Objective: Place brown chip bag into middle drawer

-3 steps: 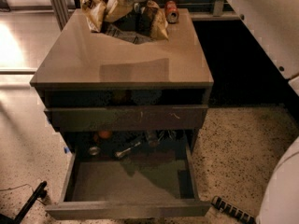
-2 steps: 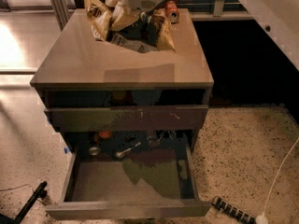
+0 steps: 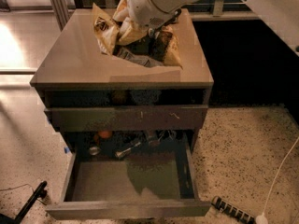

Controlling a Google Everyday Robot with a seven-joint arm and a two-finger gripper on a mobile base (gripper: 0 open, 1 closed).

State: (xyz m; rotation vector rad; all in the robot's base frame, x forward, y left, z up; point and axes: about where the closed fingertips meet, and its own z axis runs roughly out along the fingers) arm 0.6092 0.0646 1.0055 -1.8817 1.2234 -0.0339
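The brown chip bag (image 3: pixel 108 31), crinkled with tan-yellow ends, hangs over the middle of the cabinet top (image 3: pixel 74 62). My gripper (image 3: pixel 152 34) comes down from the white arm (image 3: pixel 156 3) at the top and is shut on the bag's middle; its fingers are mostly buried in the foil. The middle drawer (image 3: pixel 126 181) is pulled out low in front of the cabinet, and its flat grey floor shows. The bag is above and behind this drawer, not over it.
A shut drawer front with faint scratches (image 3: pixel 126 118) lies between the top and the open drawer. Small items sit at the open drawer's back: an orange round thing (image 3: pixel 105 134) and metal pieces (image 3: pixel 126 150). A power strip (image 3: pixel 232 210) and a white cable (image 3: pixel 280 171) lie on the floor at the right. A black object (image 3: pixel 30 200) lies at the left.
The arm has carried the chip bag from the back of the cabinet top toward its front edge, and it now hangs lower in view.
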